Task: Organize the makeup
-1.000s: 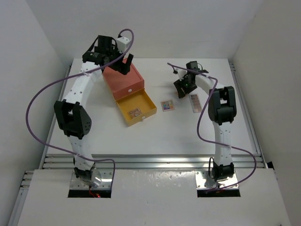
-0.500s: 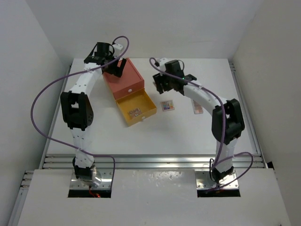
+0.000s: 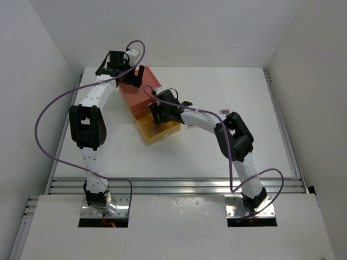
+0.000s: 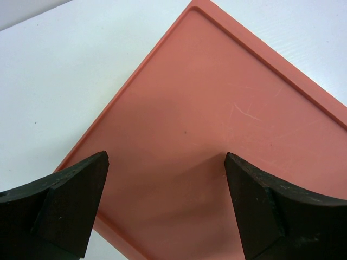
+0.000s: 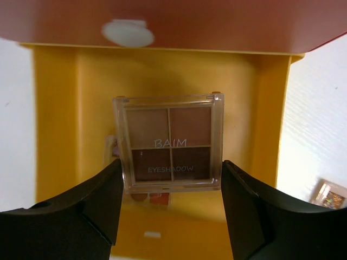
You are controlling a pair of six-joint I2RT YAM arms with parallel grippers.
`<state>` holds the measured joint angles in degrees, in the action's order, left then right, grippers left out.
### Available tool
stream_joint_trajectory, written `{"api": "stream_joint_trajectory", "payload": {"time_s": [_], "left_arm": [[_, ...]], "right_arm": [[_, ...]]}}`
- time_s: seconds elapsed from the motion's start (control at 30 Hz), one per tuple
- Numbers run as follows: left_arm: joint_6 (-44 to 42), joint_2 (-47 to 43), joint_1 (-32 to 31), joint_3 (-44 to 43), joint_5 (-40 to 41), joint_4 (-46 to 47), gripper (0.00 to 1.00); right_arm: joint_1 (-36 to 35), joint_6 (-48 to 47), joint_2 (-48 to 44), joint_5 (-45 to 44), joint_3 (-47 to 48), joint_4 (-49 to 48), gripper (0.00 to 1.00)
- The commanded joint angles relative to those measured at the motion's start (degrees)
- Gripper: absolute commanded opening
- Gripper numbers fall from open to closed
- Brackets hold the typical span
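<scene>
Black right jaws look clamped on the brown eyeshadow palette (image 5: 169, 142) over the open yellow drawer (image 5: 54, 135), another palette (image 5: 157, 198) already inside, so partway done imo: glittery palette (image 5: 329, 194) still out on the worktop (image 3: 217, 157), left jaws gaping wide over the orange-red box (image 4: 217, 108).

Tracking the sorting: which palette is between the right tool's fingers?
The clear-cased BAIM eyeshadow palette with four brown squares, gripped by the right tool over the yellow drawer; the glittery palette lies outside it on the white table.
</scene>
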<state>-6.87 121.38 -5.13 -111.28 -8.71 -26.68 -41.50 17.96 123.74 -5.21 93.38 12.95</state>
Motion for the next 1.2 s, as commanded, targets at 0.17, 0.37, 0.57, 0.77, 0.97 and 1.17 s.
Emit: {"api": "stream_joint_trajectory", "payload": {"time_s": [0.17,0.37,0.57,0.77,0.97,1.17], "left_arm": [[0.5,0.5,1.2,1.2,-1.3,0.1,0.94],[-0.1,1.0,1.2,1.2,-1.8,0.1,0.94],[-0.1,1.6,1.2,0.7,-2.4,0.1,0.94],[-0.1,2.1,2.2,-0.4,-2.4,-0.5,0.94],[-0.6,2.1,2.2,-0.4,-2.4,-1.0,0.94],[-0.6,2.1,2.8,-1.5,-2.4,-1.5,0.94]], "right_arm": [[0.1,6.1,7.3,-3.9,7.0,-5.6,0.11],[-0.1,5.3,10.4,-5.6,8.4,-6.9,0.6],[-0.5,4.1,7.6,-2.4,5.9,-9.2,0.82],[-2.2,-2.1,1.6,-0.7,3.9,-11.3,0.92],[0.3,-1.7,-13.0,0.0,-9.4,-10.1,0.97],[9.8,0.2,-20.5,2.2,-15.8,1.9,0.97]]}}
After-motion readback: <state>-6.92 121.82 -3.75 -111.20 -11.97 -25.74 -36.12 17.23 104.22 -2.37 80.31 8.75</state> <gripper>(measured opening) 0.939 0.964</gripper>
